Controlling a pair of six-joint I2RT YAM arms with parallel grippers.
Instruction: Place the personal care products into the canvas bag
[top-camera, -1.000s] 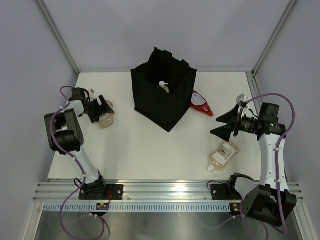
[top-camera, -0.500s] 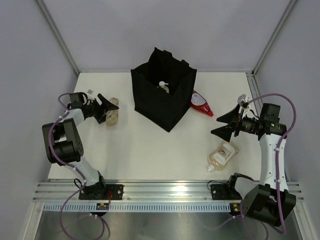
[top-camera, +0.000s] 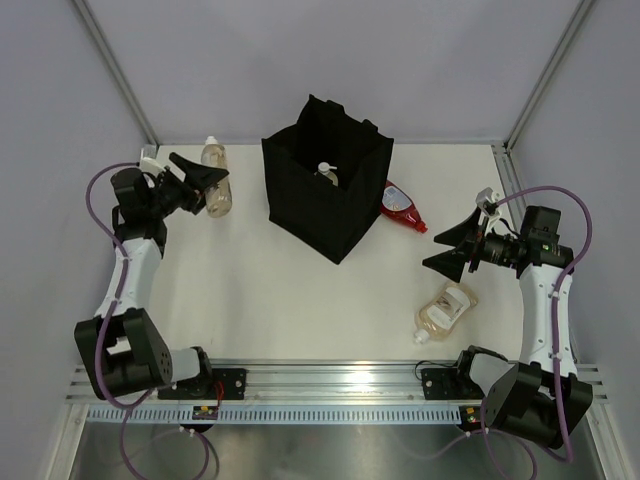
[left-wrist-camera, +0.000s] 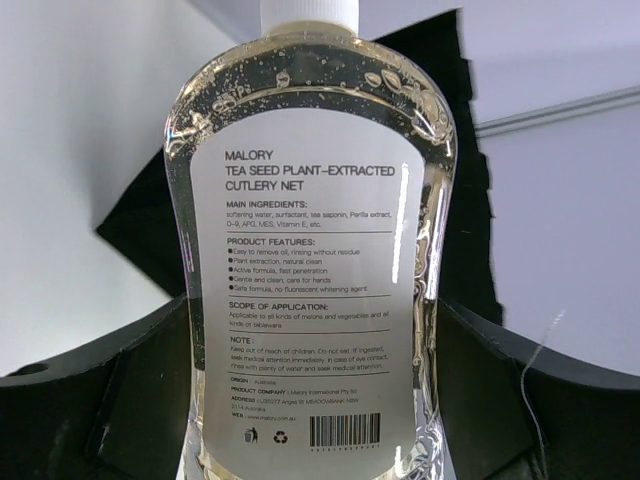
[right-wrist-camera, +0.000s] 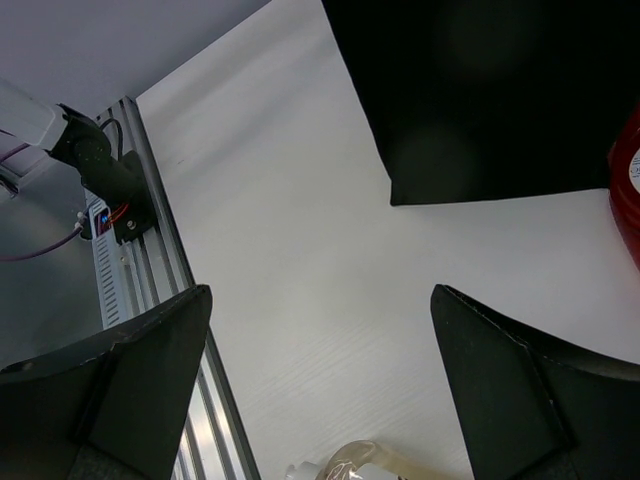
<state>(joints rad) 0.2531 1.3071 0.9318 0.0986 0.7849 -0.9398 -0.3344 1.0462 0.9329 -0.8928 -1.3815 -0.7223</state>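
Left gripper (top-camera: 203, 177) grasps a clear soap bottle (left-wrist-camera: 310, 280), raised just left of the black bag (top-camera: 325, 195); right gripper (top-camera: 447, 248) gapes, holding nothing.
The bottle looks full, so heavyish, with stiff, slick plastic. Its flat sides seem the safest hold.

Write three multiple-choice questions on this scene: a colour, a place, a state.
1. The canvas bag is: A white; B black; C red.
2. The red bottle lies: A inside the bag; B on the table beside the bag; C under the bag.
3. The right gripper is: A open and empty; B shut on a bottle; C shut, empty.
Key: B, black fabric; B, it rests by the bag's side; A, fingers wide apart, nothing between.
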